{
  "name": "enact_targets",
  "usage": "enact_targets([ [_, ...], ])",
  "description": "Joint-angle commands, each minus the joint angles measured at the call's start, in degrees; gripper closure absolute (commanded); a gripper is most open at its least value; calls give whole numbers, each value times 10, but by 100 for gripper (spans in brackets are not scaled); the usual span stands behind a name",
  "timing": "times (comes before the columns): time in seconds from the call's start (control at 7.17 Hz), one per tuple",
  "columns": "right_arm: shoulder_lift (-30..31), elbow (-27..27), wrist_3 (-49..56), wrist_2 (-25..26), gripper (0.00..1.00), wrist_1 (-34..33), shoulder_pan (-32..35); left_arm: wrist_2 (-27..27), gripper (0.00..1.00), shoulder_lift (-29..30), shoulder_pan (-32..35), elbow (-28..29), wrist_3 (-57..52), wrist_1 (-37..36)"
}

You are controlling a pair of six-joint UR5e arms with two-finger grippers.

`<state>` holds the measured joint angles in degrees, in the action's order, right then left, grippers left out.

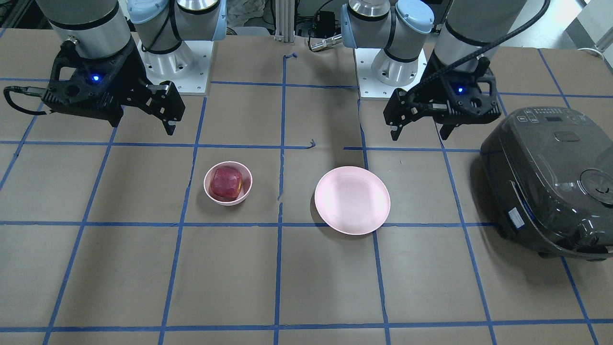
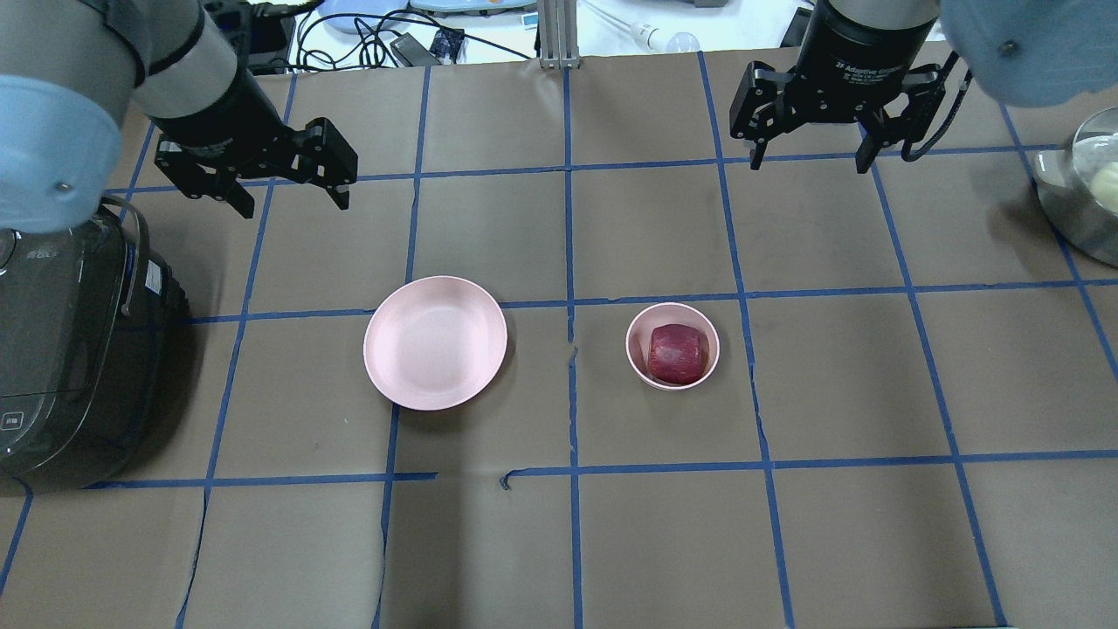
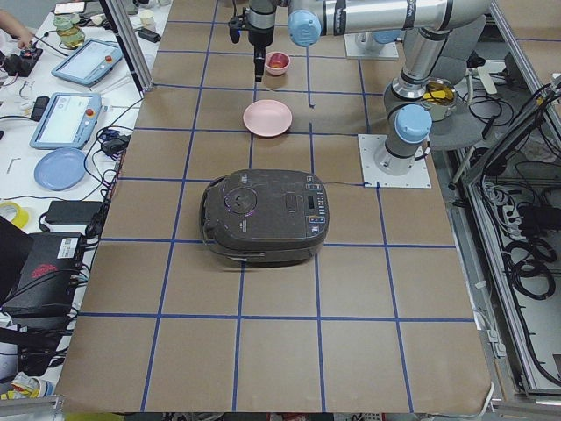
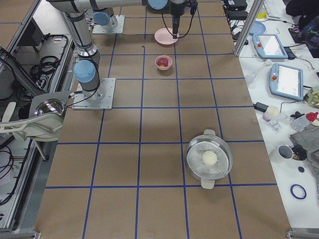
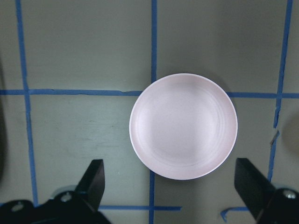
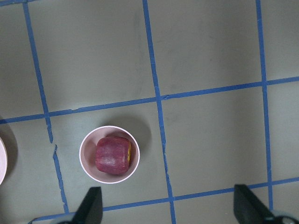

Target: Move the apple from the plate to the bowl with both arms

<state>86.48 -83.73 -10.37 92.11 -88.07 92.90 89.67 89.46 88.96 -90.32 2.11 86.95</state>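
The dark red apple (image 1: 226, 182) sits inside the small pink bowl (image 1: 207, 188); it shows the same way in the overhead view, apple (image 2: 676, 353) in bowl (image 2: 637, 365), and in the right wrist view, apple (image 6: 112, 155) in bowl (image 6: 86, 163). The wide pink plate (image 1: 352, 200) (image 2: 435, 342) (image 5: 183, 126) lies bare beside the bowl. My left gripper (image 2: 294, 205) (image 1: 418, 135) hangs open and empty, high behind the plate. My right gripper (image 2: 808, 164) (image 1: 142, 125) hangs open and empty, high behind the bowl.
A dark rice cooker (image 2: 61, 349) (image 1: 550, 182) stands well in from the table's end on my left, close to the left arm. A metal pot (image 2: 1087, 192) with a pale ball in it stands at the far right. Blue tape lines grid the brown table.
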Motion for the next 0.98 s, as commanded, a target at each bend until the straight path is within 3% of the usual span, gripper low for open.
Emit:
enact_targets([
  [0.0, 0, 0, 0, 0, 0, 0, 0, -2, 0, -5, -7, 25, -2, 48],
  [0.84, 0, -1, 0, 0, 0, 0, 0, -1, 0, 4, -8, 23, -2, 46],
])
